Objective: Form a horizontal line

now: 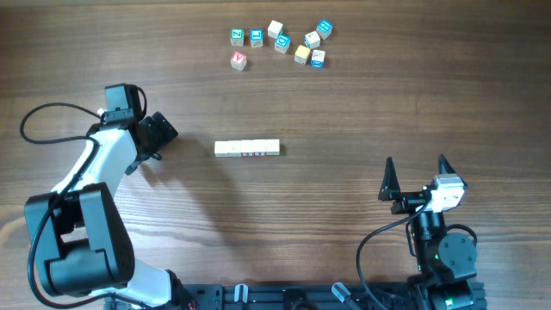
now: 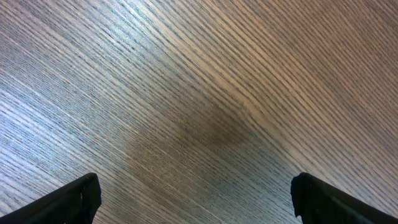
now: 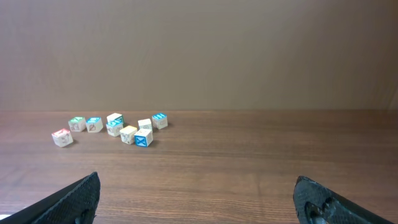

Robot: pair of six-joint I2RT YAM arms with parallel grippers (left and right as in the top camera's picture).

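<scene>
Now | my left fingers [image 2: 71, 202] apart | my right fingers [image 3: 71, 199] apart | horizontal line [image 1: 247, 148] on bench [image 1: 344, 103], well apart from both

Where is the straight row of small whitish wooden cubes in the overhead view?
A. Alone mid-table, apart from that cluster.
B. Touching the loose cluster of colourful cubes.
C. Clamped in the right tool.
A: the straight row of small whitish wooden cubes lies by itself, with a wide gap to the loose cluster of colourful cubes.
</scene>
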